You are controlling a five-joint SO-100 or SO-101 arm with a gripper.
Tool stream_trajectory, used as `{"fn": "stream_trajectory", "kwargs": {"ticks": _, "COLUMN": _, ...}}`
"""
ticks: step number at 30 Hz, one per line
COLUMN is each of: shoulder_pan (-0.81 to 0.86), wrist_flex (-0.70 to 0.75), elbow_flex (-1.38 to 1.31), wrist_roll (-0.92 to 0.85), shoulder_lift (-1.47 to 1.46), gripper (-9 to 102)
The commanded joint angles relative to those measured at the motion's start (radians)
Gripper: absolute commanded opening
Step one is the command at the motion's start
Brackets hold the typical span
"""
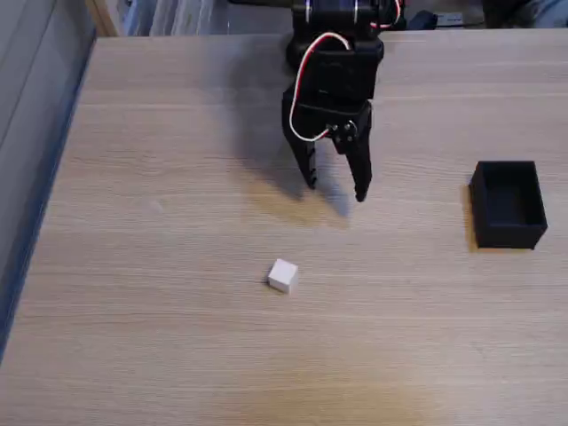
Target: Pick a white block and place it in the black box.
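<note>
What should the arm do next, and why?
Probably move the tool toward the camera and slightly left, lowering over the white block. Its fingers are open and empty, the block lies apart from it on the table, and the black box looks empty.

Lighting's soft and even on my pale wood-grain table (177,337), no glare. My black two-finger claw (335,186) throws a blurry shadow toward the lower left. Picture's slightly soft overall.

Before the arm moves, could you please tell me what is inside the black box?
The small matte black open box looks empty; its near wall hides part of the floor. The small white cube lies on the wooden table.
</note>
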Motion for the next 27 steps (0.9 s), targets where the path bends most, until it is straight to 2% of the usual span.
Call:
{"fn": "stream_trajectory", "kwargs": {"ticks": 1, "shoulder_pan": 0.025, "wrist_flex": -0.023, "elbow_flex": -0.083, "wrist_roll": -0.008, "shoulder_lift": -0.074, "gripper": 30}}
{"fn": "stream_trajectory", "kwargs": {"ticks": 27, "shoulder_pan": 0.114, "wrist_flex": -0.087, "elbow_flex": -0.417, "wrist_roll": -0.06, "shoulder_lift": -0.476, "gripper": 30}}
